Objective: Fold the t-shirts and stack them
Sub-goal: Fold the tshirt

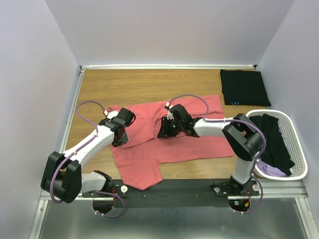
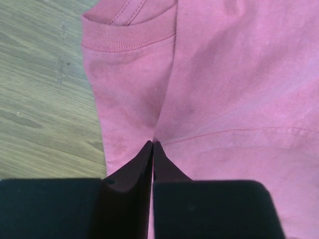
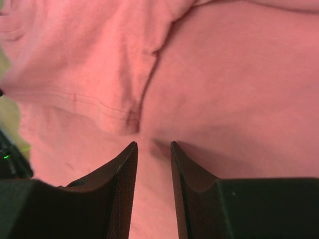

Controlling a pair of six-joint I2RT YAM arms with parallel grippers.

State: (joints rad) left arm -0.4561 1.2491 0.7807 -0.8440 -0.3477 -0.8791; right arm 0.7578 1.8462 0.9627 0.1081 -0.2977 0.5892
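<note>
A: Whereabouts of the coral-pink t-shirt (image 1: 209,144)?

B: Spread across the middle of the wooden table (image 1: 129,84); mostly flat, some creases; one sleeve hanging toward the near edge, between the two arm bases.

A: Status on the left gripper (image 1: 119,142)?

B: Pressed together, barely a slit between the fingers; tips down on the pink cloth near the shirt's left side; ribbed band (image 2: 129,37) just ahead of the tips in the wrist view; a crease running straight into the tips; cannot tell whether any cloth sits between them.

A: And the right gripper (image 1: 164,132)?

B: Parted; pink cloth showing in the gap between the fingers; low over the shirt's middle, close to a stitched seam (image 3: 94,107) and a small fold; cannot tell whether gripping or only touching.

A: Other tees?

B: Folded black t-shirt (image 1: 245,87) at the far right corner of the table, apart from the pink one; tiny light-blue mark at its near left corner; more in the white basket (image 1: 299,159) on the right; loose black t-shirt (image 1: 274,139) draped on top, lilac t-shirt (image 1: 271,171) peeking out under it at the near end.
</note>
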